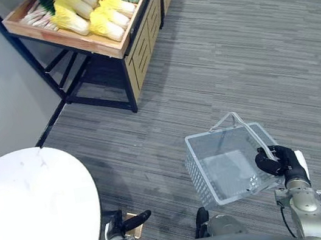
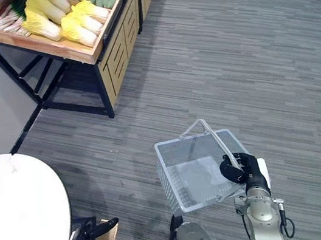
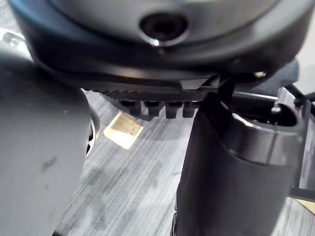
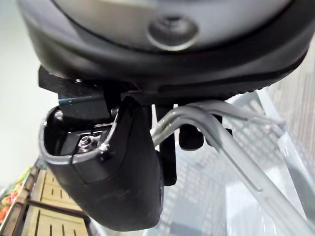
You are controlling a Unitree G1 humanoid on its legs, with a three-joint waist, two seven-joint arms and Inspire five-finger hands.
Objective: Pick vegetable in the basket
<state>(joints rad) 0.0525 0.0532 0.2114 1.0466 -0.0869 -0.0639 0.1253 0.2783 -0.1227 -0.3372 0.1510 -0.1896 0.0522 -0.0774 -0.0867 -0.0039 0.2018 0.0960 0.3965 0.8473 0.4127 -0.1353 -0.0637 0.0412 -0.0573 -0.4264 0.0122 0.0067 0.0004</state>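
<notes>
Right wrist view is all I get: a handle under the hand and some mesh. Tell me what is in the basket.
Observer: Nothing. The head views show the basket empty, hanging from the right hand, whose fingers curl round the handle.
Operator: Give me the vegetables' position.
Observer: The yellow cabbages lie in a wooden tray on a stand, well ahead and to the robot's left, across the grey floor.
Operator: Report the other hand.
Observer: The left hand is low at the robot's left side, beside a round white table.
</notes>
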